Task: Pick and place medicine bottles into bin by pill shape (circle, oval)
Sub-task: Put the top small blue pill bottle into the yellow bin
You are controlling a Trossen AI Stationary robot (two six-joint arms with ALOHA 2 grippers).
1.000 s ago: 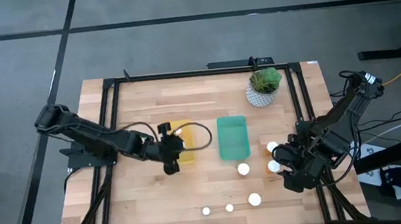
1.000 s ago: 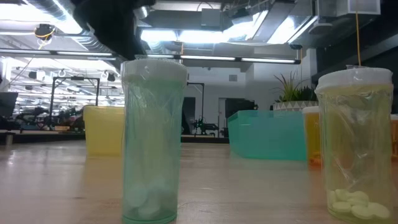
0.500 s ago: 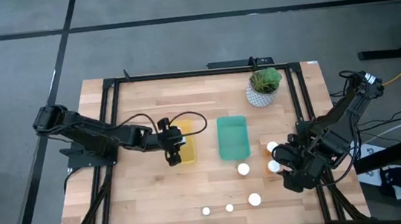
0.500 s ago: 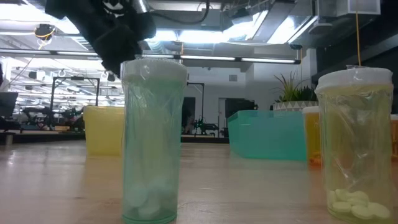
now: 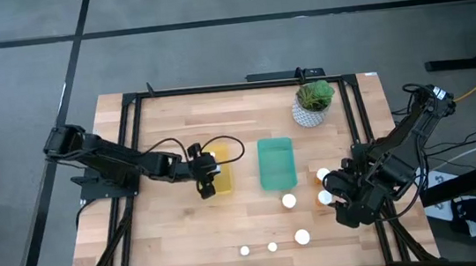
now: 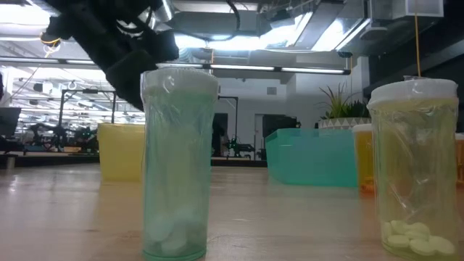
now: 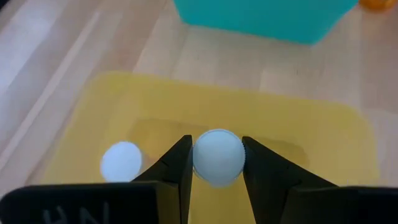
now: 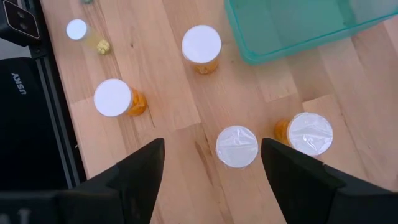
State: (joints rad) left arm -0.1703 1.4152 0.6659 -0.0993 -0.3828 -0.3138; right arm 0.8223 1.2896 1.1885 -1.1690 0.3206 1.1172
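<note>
- The left tool (image 7: 216, 163) is clenched on a white-capped bottle (image 7: 217, 157), its dark fingers (image 7: 176, 163) pressing either side of the round cap.
- That bottle hangs directly over the yellow bin (image 7: 311, 127), so the coming release looks like a straight drop; the bottle's long axis points down into the tray.
- A second white cap (image 7: 121, 160) already lies on the yellow floor just beside the held one, so some care seems needed to avoid landing on it.
- From above, the left tool (image 5: 203, 174) sits at the yellow bin's (image 5: 222, 177) near-left edge, with the green bin (image 5: 276, 163) beside it across a strip of bare wood.
- The right tool (image 8: 211, 163) is released and holds nothing, hovering over the bottles (image 8: 237, 146) standing on the tabletop (image 5: 178, 237) on the right side; it is the nearer arm for those.
- Both bins are smooth, shallow, translucent plastic with rounded corners.
- The bottles are clear or orange cylinders with flat white caps; two close to the low camera show small pale pills (image 6: 413, 239) at the bottom.
</note>
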